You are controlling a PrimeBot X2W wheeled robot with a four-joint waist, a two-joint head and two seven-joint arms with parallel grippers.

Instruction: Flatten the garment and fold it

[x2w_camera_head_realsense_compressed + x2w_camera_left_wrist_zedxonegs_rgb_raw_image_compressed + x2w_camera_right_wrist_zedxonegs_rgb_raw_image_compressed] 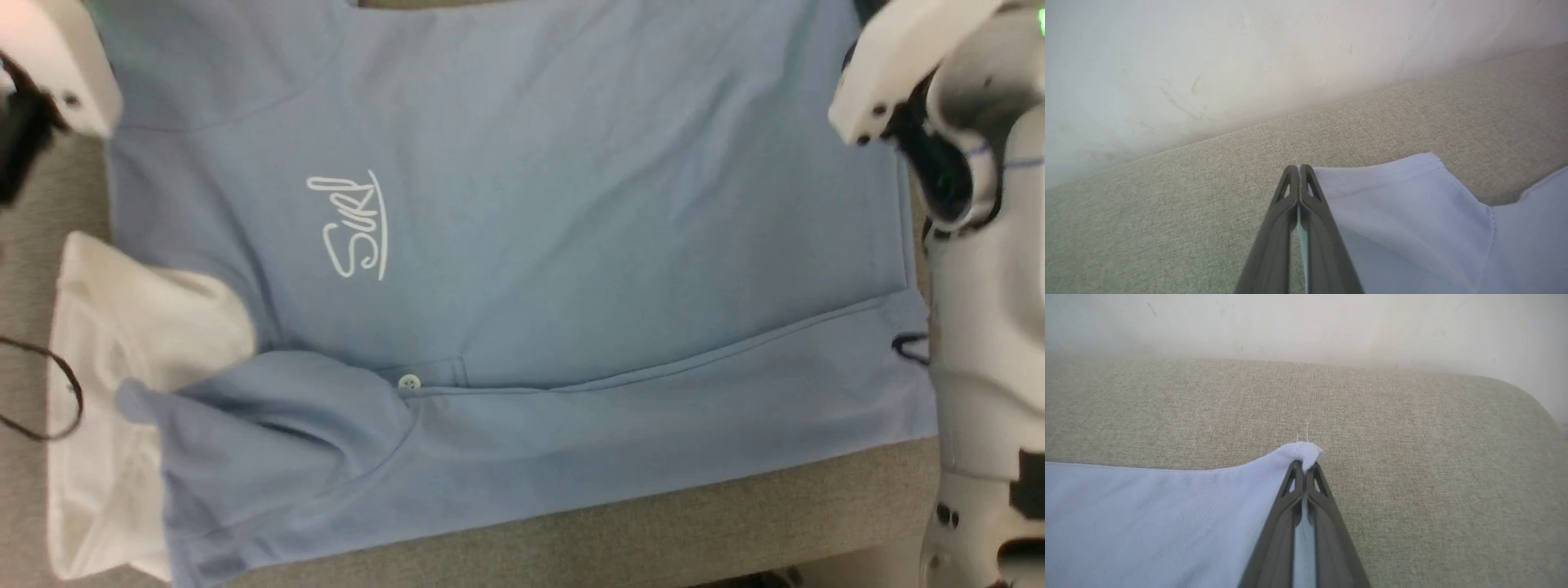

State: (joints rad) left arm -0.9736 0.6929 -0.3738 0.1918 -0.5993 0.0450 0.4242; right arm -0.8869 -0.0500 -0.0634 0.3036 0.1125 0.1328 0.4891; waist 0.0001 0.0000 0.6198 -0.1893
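Observation:
The garment (522,245), a light blue polo shirt with a white script logo (353,227), lies spread across the grey-beige table in the head view, its white collar (122,343) at the left and a white button (409,381) near the front. In the left wrist view my left gripper (1299,168) is shut on a sleeve corner of the garment (1404,204), blue cloth showing between the fingers. My right gripper (1304,464) is shut on a corner of the garment (1167,514) in the right wrist view, with the tip of the cloth bunched just past its fingertips.
A pale wall (1249,61) rises just behind the fabric-covered table (1412,457), whose far right corner is rounded. A thin black cable (57,384) loops beside the collar at the left. My white forearms stand at the upper left (57,65) and right (971,245). The table's front edge (735,531) runs below the shirt.

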